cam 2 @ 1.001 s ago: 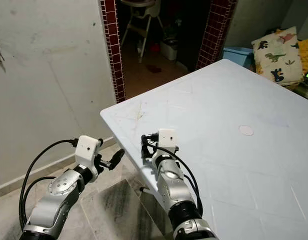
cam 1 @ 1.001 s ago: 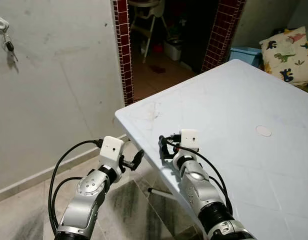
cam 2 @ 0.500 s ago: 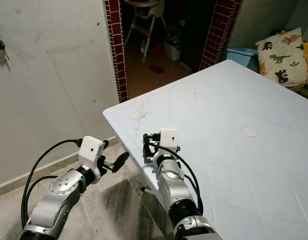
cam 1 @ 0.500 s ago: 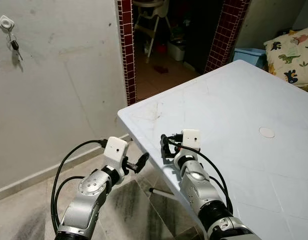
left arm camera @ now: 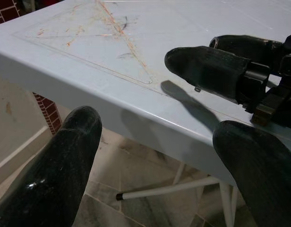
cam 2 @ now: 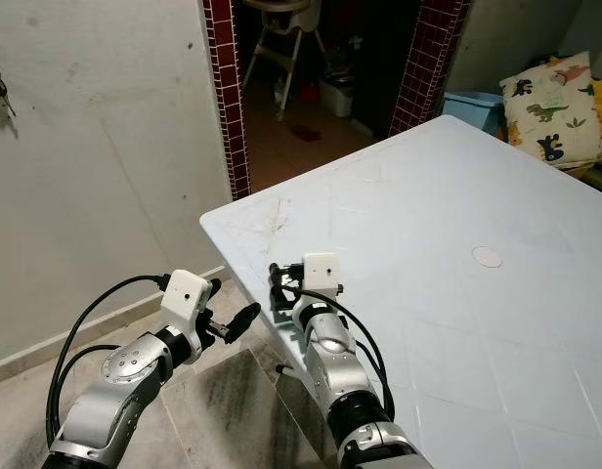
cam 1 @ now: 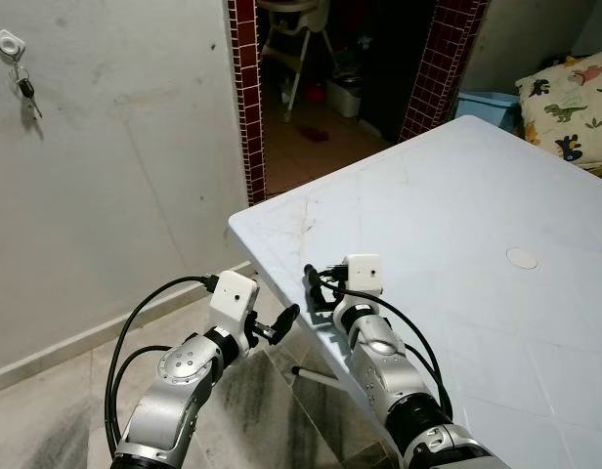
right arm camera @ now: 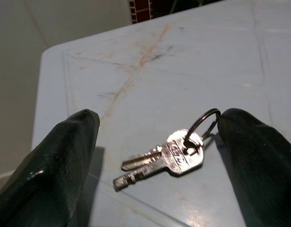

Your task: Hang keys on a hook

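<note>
Two silver keys on a ring lie flat on the white table near its front left corner. My right gripper rests low over the table there, open, with one black finger on each side of the keys and the right-hand one touching their ring. My left gripper hovers open over the floor just beside the table's edge, pointing at the right gripper's fingers. High on the grey wall at far left is a white hook with another set of keys hanging from it.
A doorway framed in red tiles opens behind the table, with a high chair inside. A blue bin and a dinosaur-print pillow sit at the back right. A white table strut runs under the table above the tiled floor.
My left gripper has moved right, closer to the table's edge. My right gripper has shifted slightly left toward the table corner. The view has moved a little.
</note>
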Tool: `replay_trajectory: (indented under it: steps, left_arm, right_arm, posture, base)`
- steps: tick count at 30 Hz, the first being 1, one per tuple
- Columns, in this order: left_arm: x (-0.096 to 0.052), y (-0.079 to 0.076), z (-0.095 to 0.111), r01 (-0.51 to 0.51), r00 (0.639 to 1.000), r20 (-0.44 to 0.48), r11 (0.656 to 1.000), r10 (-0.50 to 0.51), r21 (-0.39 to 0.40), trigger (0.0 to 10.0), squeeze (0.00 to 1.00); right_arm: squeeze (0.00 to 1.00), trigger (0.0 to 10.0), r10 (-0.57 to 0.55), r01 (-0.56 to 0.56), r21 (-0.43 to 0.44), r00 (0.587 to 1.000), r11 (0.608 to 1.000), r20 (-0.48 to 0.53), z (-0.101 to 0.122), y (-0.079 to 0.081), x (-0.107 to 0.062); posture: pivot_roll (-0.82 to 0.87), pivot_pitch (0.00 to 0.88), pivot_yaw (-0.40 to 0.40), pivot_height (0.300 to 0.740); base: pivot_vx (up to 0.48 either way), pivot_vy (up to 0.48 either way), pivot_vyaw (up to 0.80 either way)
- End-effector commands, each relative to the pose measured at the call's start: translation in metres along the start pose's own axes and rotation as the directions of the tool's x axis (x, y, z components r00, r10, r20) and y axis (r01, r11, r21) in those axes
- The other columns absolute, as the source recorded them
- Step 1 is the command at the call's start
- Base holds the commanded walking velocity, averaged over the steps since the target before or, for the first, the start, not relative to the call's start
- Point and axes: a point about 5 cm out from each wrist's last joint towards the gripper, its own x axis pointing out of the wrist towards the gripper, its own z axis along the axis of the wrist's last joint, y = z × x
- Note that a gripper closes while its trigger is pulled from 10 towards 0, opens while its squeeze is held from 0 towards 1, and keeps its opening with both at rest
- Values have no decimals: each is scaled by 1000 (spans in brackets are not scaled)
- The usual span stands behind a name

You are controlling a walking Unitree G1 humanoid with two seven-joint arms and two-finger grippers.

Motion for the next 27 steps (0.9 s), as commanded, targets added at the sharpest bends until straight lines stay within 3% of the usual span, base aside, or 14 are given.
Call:
replay_trajectory:
  steps: [1, 15, 16, 17, 20, 24, 25, 26, 27]
  left_arm:
    - [1, -3, 4, 12, 1000, 15, 1000, -12, 4, 10000, 0]
    - [2, -2, 5, 7, 1000, 25, 1000, -7, 2, 10000, 0]
    - [2, -2, 5, 6, 1000, 26, 1000, -7, 2, 10000, 0]
    - [2, -2, 6, 6, 1000, 27, 1000, -6, 3, 10000, 0]
    - [3, -2, 6, 5, 1000, 27, 1000, -5, 4, 10000, 0]
    - [3, -2, 6, 4, 1000, 27, 1000, -4, 6, 10000, 0]
    - [3, -2, 6, 3, 1000, 28, 1000, -4, 6, 10000, 0]
    - [4, -2, 7, 3, 1000, 30, 1000, -3, 5, 10000, 0]
    - [4, -2, 7, 3, 1000, 30, 1000, -3, 5, 10000, 0]
  right_arm:
    - [0, 0, 60, -60, 16, 998, 998, -1, -4, 24, -1]
    - [0, 0, 34, -34, -91, 999, 995, -6, -8, 15, -3]
    - [0, 5529, 32, -33, -99, 999, 995, -6, -8, 15, -3]
    - [0, 8588, 26, -27, -105, 1000, 994, -10, -8, 14, -3]
    - [0, 10000, 14, -16, -117, 1000, 993, -20, -9, 12, -3]
    - [0, 10000, -9, 4, -134, 999, 991, -36, -12, 8, -3]
    - [0, 7804, -18, 13, -136, 999, 991, -36, -13, 7, -4]
    - [0, 78, -27, 22, -139, 999, 990, -37, -13, 5, -4]
    - [0, 0, -33, 28, -139, 999, 990, -36, -14, 4, -4]
  posture:
    - [164, 0, -24, 740]
    - [163, 0, -26, 740]
    - [164, 0, -25, 740]
    - [164, 0, -24, 740]
    - [164, 0, -23, 740]
    - [162, 0, -22, 740]
    - [162, 0, -22, 740]
    - [162, 0, -22, 740]
    - [162, 0, -22, 740]
  base:
    - [0, 0, 0]
    - [0, 0, 0]
    - [0, 0, 0]
    - [0, 0, 0]
    - [0, 0, 0]
    - [0, 0, 0]
    - [0, 0, 0]
    - [0, 0, 0]
    - [0, 0, 0]
